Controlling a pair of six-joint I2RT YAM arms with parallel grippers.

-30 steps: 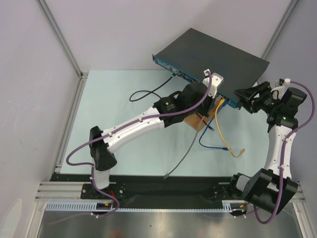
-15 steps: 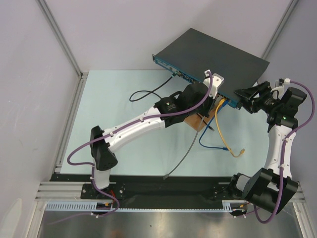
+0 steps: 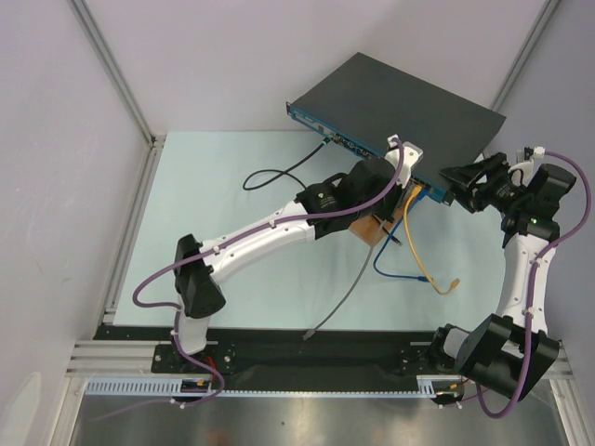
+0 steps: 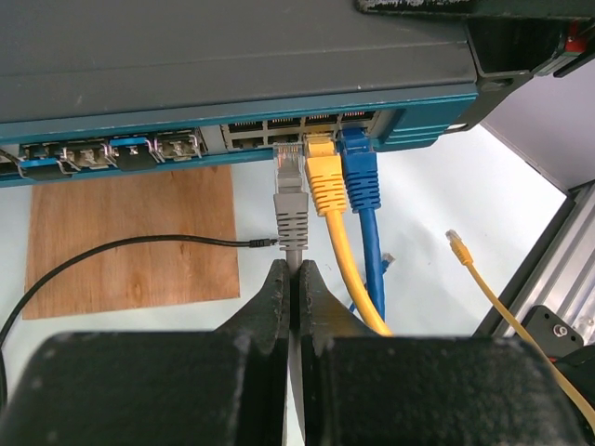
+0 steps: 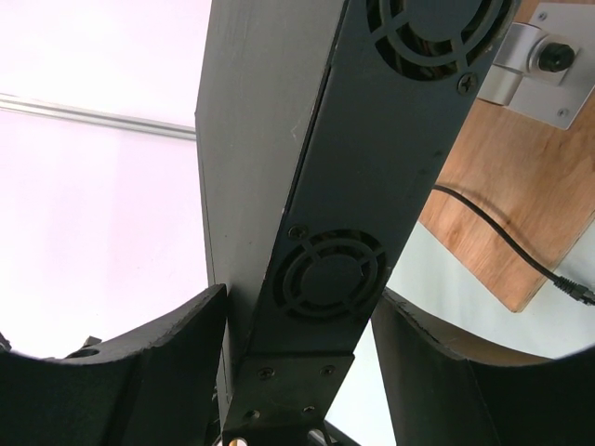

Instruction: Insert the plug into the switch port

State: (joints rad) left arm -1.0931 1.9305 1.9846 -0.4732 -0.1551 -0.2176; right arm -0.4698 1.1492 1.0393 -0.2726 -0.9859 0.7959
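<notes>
- Just to the left of the left gripper point(image 4: 290, 279), lay flat under the switch's front edge: wooden board point(image 4: 130, 237), with a thin black cable point(image 4: 139, 243) trailing across it towards the fingers.
- Clenched tight on the grey cable point(image 4: 294, 269), just behind the boot; no gap showed between the fingers.
- Straight ahead of those fingers, stood nose-first at the mouth of a socket in the switch point(image 4: 232, 56): grey plug point(image 4: 289, 163). Looked only partly entered; could not tell whether latched.
- Just to the right of the gripped plug, touching or nearly so, sat already seated: yellow plug point(image 4: 322, 177), then blue plug point(image 4: 359, 177).
- Farther right, clamped across the switch's end wall: right gripper point(image 5: 302, 307), its fingers point(image 5: 167, 344) wide and seemingly pressed against both faces, apparently bracing the box.
- Likely trouble: held by the cable and not the plug body, so could buckle or tilt under a push and jam against the socket lip.
- Could also snag on the yellow neighbour, given so little room on that side.
- Could shove the switch backwards if the right-hand brace slipped.
- Might spring back out on release if left short of the click.
</notes>
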